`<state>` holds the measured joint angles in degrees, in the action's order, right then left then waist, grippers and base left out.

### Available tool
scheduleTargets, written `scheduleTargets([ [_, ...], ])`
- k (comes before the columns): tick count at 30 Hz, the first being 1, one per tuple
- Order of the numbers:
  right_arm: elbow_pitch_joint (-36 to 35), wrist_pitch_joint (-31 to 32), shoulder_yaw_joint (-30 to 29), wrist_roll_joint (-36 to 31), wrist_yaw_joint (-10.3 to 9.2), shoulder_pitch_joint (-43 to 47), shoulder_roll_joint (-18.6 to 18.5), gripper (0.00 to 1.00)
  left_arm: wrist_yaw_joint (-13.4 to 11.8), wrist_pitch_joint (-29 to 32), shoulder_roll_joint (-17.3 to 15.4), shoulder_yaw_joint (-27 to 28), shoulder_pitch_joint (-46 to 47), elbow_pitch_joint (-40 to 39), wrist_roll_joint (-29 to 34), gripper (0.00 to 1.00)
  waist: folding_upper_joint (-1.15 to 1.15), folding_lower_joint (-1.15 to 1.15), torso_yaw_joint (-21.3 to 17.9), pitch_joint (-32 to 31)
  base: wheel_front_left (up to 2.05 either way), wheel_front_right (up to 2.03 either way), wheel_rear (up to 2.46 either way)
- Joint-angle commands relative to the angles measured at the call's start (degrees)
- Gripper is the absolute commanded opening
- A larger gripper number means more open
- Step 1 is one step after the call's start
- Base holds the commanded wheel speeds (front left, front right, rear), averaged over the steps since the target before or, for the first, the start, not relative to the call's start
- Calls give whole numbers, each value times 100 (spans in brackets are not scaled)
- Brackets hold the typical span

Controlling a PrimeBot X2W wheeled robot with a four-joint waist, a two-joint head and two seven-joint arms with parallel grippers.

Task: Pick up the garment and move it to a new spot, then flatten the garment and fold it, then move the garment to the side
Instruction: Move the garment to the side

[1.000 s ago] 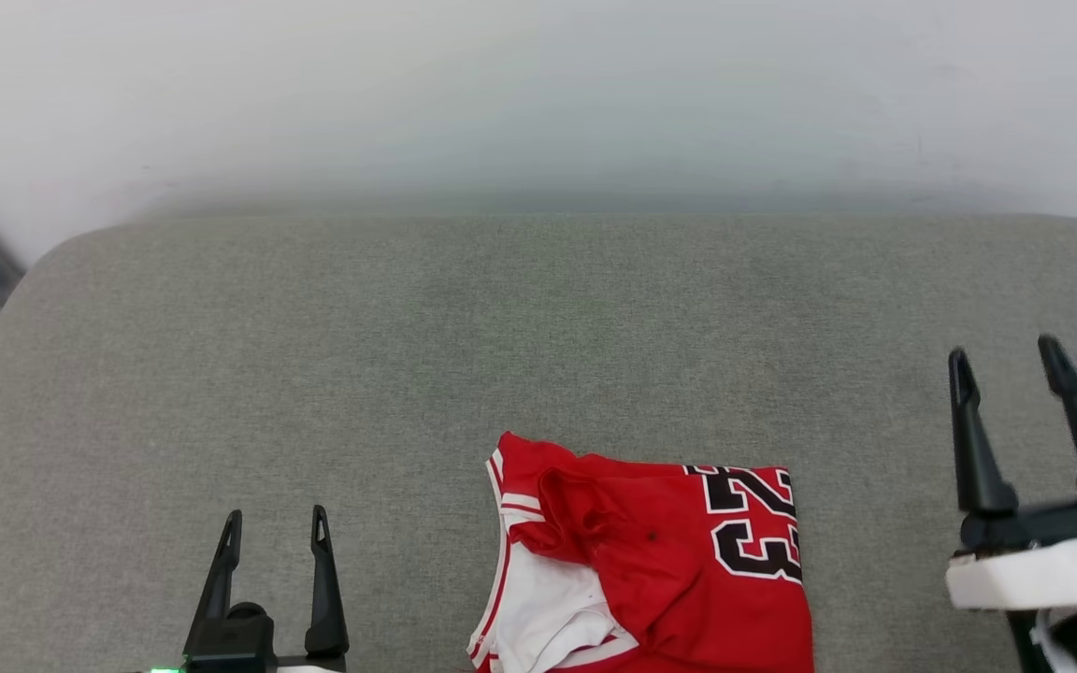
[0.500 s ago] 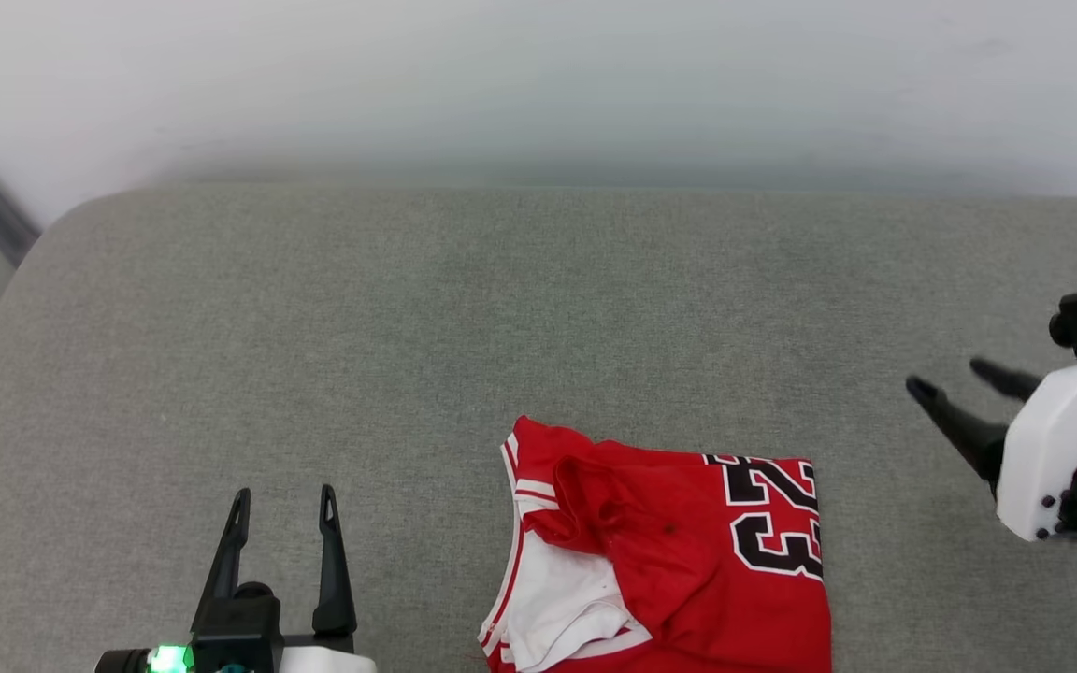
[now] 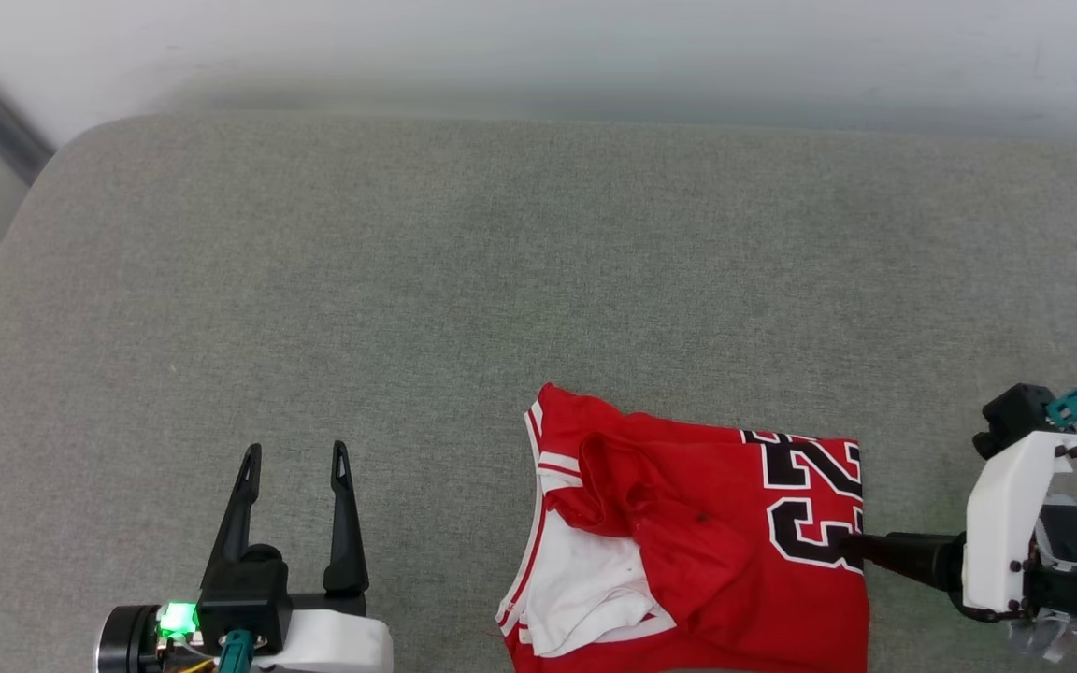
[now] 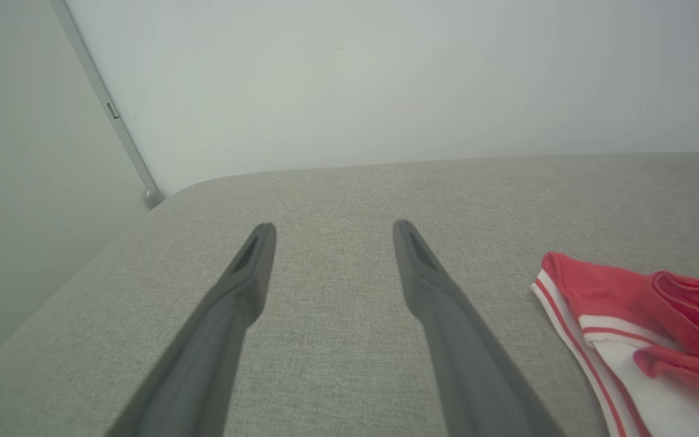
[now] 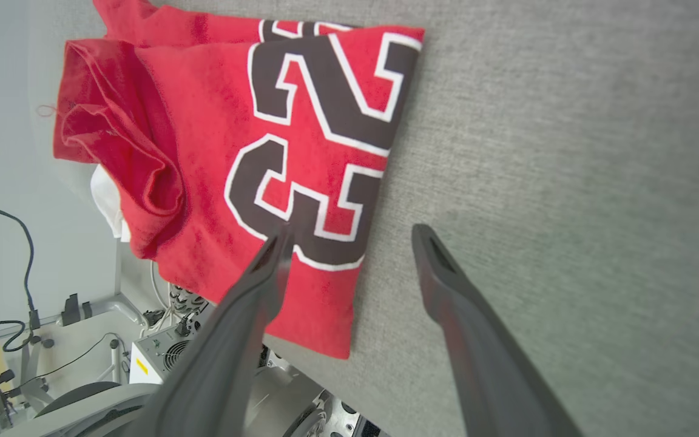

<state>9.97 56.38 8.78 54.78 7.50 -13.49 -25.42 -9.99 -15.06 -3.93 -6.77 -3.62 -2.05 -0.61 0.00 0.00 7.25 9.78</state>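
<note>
both open, empty: left gripper (image 3: 295, 449) idle, right gripper (image 5: 354, 230) at the red jersey's (image 3: 735, 561) side; pinching one layer could drag it off the cushion's (image 3: 408, 280) front edge.

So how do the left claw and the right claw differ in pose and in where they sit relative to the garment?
The left claw points straight ahead, while the right claw points sideways, toward the robot's left. The left claw is over bare grey cushion, clear of the garment. The right claw straddles the garment's edge, with one finger over the black number. Both are open and hold nothing.
</note>
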Motion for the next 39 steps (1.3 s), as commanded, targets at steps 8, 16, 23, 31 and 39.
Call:
scheduleTargets([
  [8,454,-123,377,89,-3,-48,427,100,47,-15,32,-75,281,4,-1,100,0,0,213,359,0,0,0],
  [16,853,-448,977,109,-8,17,674,100,69,-15,48,-81,400,13,8,100,0,0,324,476,0,0,0],
  [23,859,-897,1271,200,-7,-140,474,0,30,-14,62,-90,310,58,-7,100,0,0,312,383,0,0,0],
  [31,478,-1430,1691,259,-2,-514,-138,0,30,-15,51,-100,27,115,40,100,0,0,84,-153,0,0,0],
  [39,-260,-1730,2201,-33,-2,-1041,-959,0,-10,-14,33,21,-191,34,-5,100,0,0,-509,-342,0,0,0],
])
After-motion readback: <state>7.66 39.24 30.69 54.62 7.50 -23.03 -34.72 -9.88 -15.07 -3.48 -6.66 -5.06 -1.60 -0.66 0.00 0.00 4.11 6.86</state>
